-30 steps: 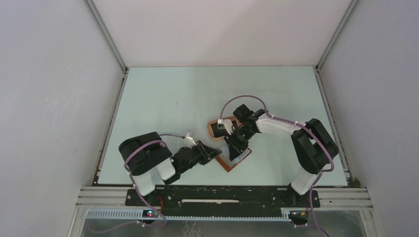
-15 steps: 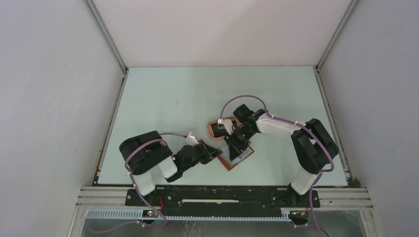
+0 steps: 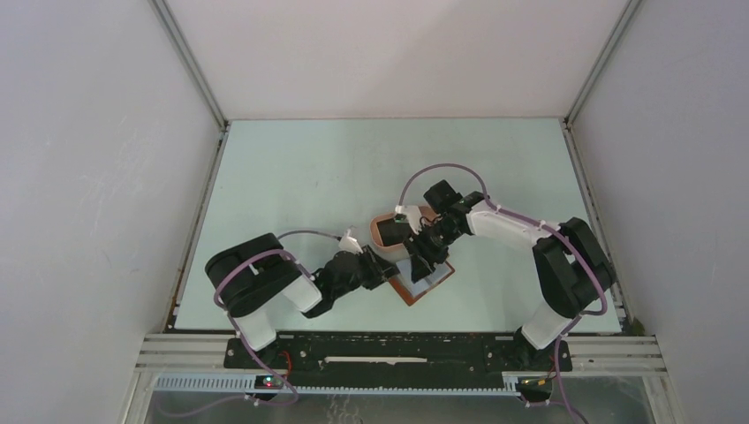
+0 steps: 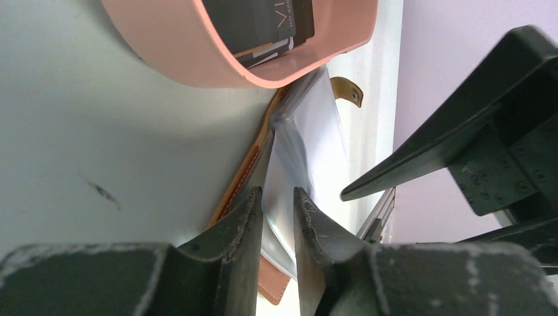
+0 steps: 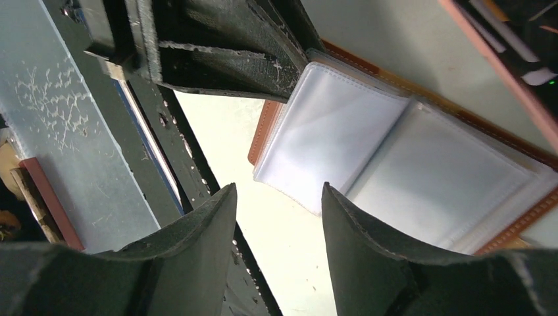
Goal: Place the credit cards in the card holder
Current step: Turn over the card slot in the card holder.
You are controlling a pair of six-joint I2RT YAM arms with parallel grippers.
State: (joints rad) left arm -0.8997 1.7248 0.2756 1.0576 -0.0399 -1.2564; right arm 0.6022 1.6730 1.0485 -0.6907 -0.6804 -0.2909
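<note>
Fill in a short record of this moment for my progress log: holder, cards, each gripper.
card holder: lying open on the table, clear pockets up, no card visible in them
credit cards: in the pink tray, beside the holder
left gripper: slightly open at the holder's pocket edge
right gripper: open, empty, above the pockets

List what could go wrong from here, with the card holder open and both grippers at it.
1. The left gripper is slightly open at a thin clear sleeve of the card holder. The sleeve could slip out or crease, and the holder might fold shut.
2. The right gripper, jaws open and empty, hangs close to the left one, so they may collide.
3. The credit cards lie in the pink tray right beside the holder. Reaching for one could nudge it.
</note>
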